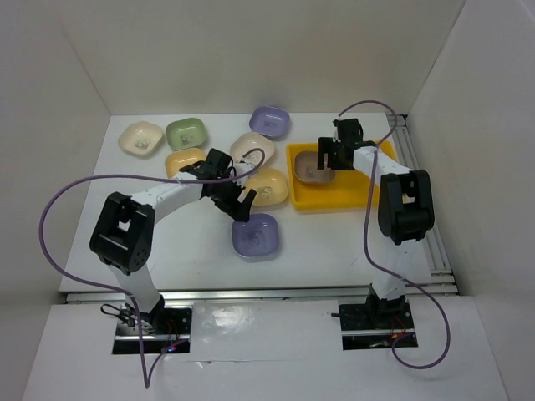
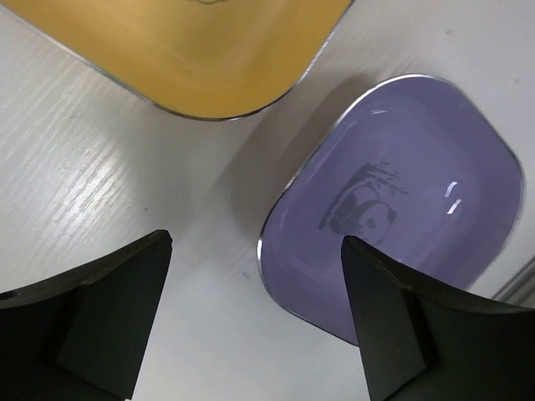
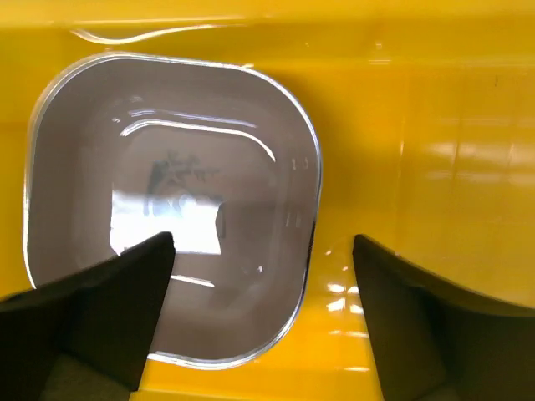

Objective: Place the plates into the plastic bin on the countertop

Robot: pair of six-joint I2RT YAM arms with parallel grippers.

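We've got the right pincer [image 3: 261,246] hanging over the yellow bin [image 1: 347,199], jaws well apart and gripping nothing. The brown plate [image 3: 167,209] lies flat in the bin's left end. We'd lift that arm straight up so neither finger snags the plate's rim, then clear it off the bin. The left pincer [image 2: 255,242] is spread wide and empty, low over the tabletop [image 2: 100,167] off the bin's near-left corner, with one finger above the far rim of the lavender plate [image 2: 401,192]. For the pick we'd straddle that rim, one finger inside and one outside. We'd stay off the yellow plate [image 2: 209,50] between it and the bin, then set down in the bin's bare right half.
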